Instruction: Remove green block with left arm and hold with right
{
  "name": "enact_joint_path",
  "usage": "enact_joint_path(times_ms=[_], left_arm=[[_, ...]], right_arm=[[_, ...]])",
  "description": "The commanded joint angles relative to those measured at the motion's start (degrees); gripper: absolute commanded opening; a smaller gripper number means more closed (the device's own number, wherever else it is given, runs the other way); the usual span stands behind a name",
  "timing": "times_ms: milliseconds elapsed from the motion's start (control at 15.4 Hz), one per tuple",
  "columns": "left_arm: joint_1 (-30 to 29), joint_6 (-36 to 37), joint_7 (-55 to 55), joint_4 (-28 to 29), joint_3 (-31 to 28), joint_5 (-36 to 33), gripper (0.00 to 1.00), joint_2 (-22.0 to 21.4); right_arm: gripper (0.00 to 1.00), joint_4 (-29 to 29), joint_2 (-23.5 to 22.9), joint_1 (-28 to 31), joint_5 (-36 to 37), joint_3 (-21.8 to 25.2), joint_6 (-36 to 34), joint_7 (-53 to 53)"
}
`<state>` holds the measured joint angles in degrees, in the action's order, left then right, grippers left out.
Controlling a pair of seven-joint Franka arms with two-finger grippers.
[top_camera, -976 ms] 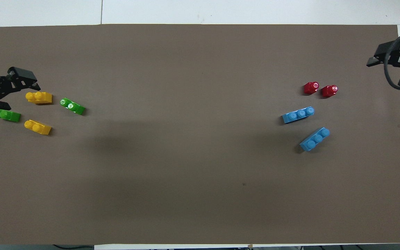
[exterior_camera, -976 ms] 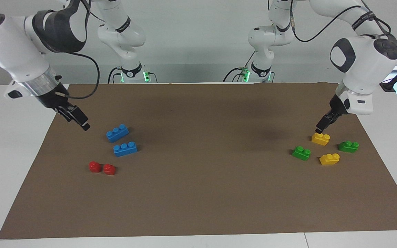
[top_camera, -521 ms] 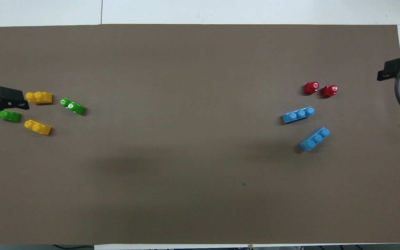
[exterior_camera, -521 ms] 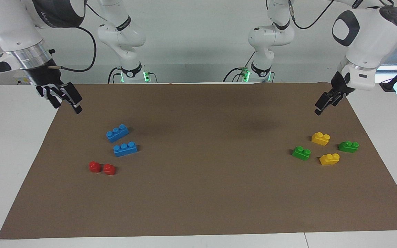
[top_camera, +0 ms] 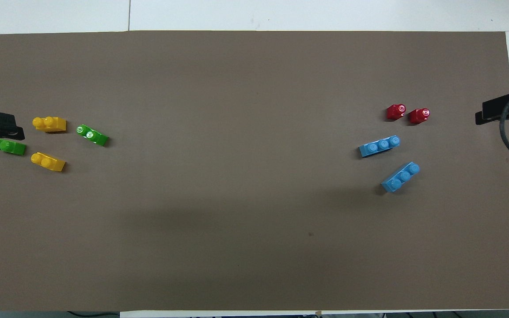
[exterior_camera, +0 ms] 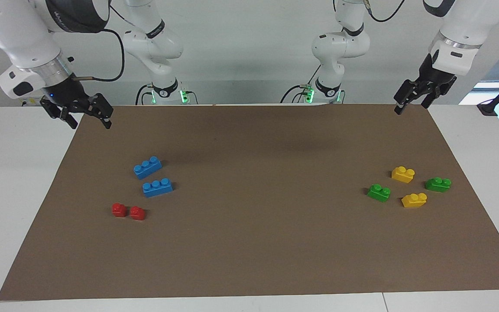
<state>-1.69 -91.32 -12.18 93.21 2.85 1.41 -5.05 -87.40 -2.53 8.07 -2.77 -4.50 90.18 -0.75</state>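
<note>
Brown mat over a white tabletop (exterior_camera: 24,182), nothing stacked anywhere. The green block (exterior_camera: 438,184) lies loose on the mat (exterior_camera: 254,242) toward the left arm's end, closer to that end than anything else in its cluster, studs up and touching nothing. Heads up: a second green brick (exterior_camera: 378,192) lies more toward the middle, and the two views don't quite agree on which one is lighter, so that pick is my best guess. The left end effector (exterior_camera: 410,105) hangs open and empty high over the mat's edge at its own end; the right end effector (exterior_camera: 89,121) waits open and empty over the edge at the right arm's end. If I were doing it, I'd bring the left one straight down, fingers across the block's short sides, and squeeze below the studs. Two yellow bricks (exterior_camera: 403,173) sit just beside it, so a slanted approach could bump them. Blue bricks (exterior_camera: 147,167) and red ones (exterior_camera: 128,211) are well apart, no issue.
</note>
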Motion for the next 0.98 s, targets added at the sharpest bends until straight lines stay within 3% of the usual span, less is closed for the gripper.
enact_joint_path(times_ms=[0, 195, 651, 911], left_arm=[[1.3, 2.5, 1.8, -1.6, -0.6, -1.0, 1.0, 1.2], [0.5, 2.0, 8.4, -1.1, -0.4, -0.8, 1.0, 1.1], [0.5, 0.4, 11.0, -0.1, -0.4, -0.7, 1.0, 1.3], [0.6, 1.4, 10.9, -0.5, -0.3, -0.5, 1.0, 1.6]], right_arm=[[1.0, 0.0, 0.6, -2.0, 1.2, -0.4, -0.4, -4.9], [1.0, -0.1, 0.6, -2.0, 1.1, -0.5, -0.4, -5.1], [1.0, -0.1, 0.6, -3.1, 1.4, -0.3, -0.4, -5.1], [1.0, -0.1, 0.7, -3.2, 6.2, -0.4, -1.1, -4.9]])
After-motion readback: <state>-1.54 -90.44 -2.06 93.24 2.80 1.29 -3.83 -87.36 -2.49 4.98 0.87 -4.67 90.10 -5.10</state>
